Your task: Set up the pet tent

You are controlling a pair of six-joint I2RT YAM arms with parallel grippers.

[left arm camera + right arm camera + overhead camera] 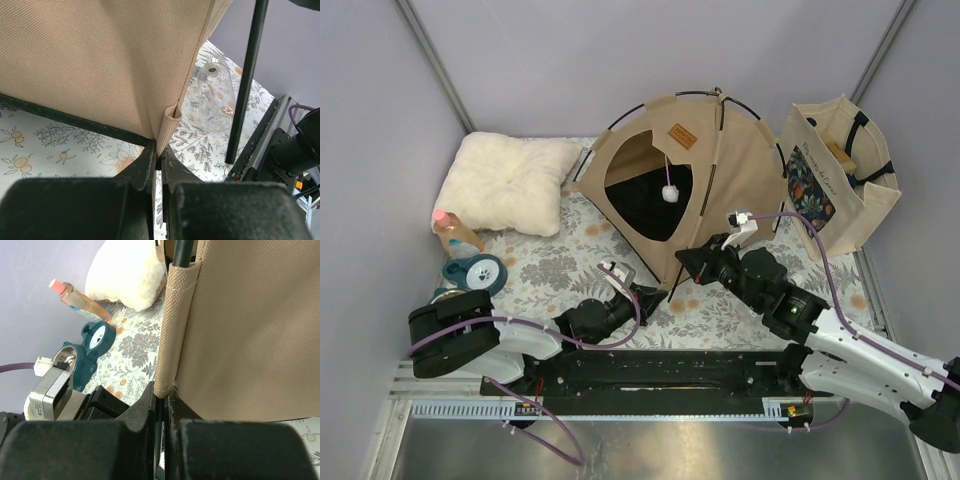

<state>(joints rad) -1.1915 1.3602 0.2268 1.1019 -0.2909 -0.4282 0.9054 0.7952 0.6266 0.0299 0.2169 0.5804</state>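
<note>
The pet tent (720, 190) is standing upright in the middle of the counter (550, 270), toward the far side, with the white cushion (510, 180) sitting to its left and the tote bag (835, 180) to its right. The left pincer (655, 293) is pinching the fabric at the tent's near bottom corner, its fingers squeezed nearly together. The right pincer (685, 258) is gripping just as tightly the lower end of a pole sleeve on the tent's near right edge.

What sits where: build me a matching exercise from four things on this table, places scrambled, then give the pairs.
Things:
1 pet tent
2 cushion
3 tote bag
4 bottle

Places:
A far right
B centre
C far left corner
D left edge, just in front of the white pad

Pairs: 1-B, 2-C, 3-A, 4-D
</note>
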